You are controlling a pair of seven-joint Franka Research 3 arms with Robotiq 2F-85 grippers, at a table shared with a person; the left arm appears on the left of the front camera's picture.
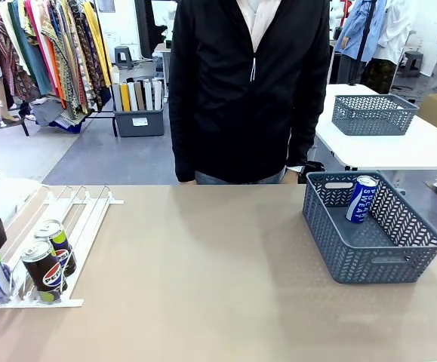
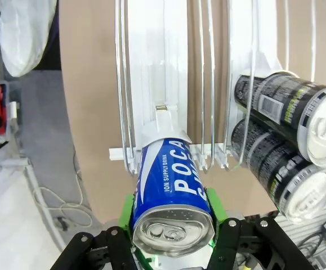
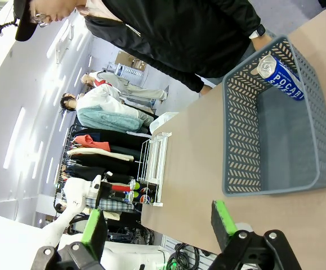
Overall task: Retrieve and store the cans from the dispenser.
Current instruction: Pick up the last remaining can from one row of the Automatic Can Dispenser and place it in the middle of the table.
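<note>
Left pincer (image 2: pixel 172 211): closed on the blue can (image 2: pixel 171 191), one green pad pressed to each side of it just below the silver top.
Blue can, place: at the low end of the leftmost lane of the rack (image 1: pixel 75 215), base between the rails; in the front view it sits at the picture's 8 o'clock edge.
Blue can, axis: long axis upright. In the left wrist view the silver top faces the camera at 6 o'clock and the base points to 12 o'clock.
Rack: white rails, at 8 o'clock on the bench (image 1: pixel 203 286), low end toward the robot's side.
Front black can (image 1: pixel 43 265): at the low end of a lane to the 3 o'clock side of the blue can, long axis upright, top facing up.
Rear black can (image 1: pixel 60 243): directly behind it, touching, standing the same way.
Right pincer (image 3: pixel 158 225): open, nothing between the pads, above the bench.
Basket (image 1: pixel 369 256): grey mesh, at 3 o'clock on the bench.
Second blue can (image 1: pixel 361 198): inside the basket, leaning on its far wall, top toward 1 o'clock.
Person (image 1: pixel 248 90): black jacket, standing at 12 o'clock behind the bench.
</note>
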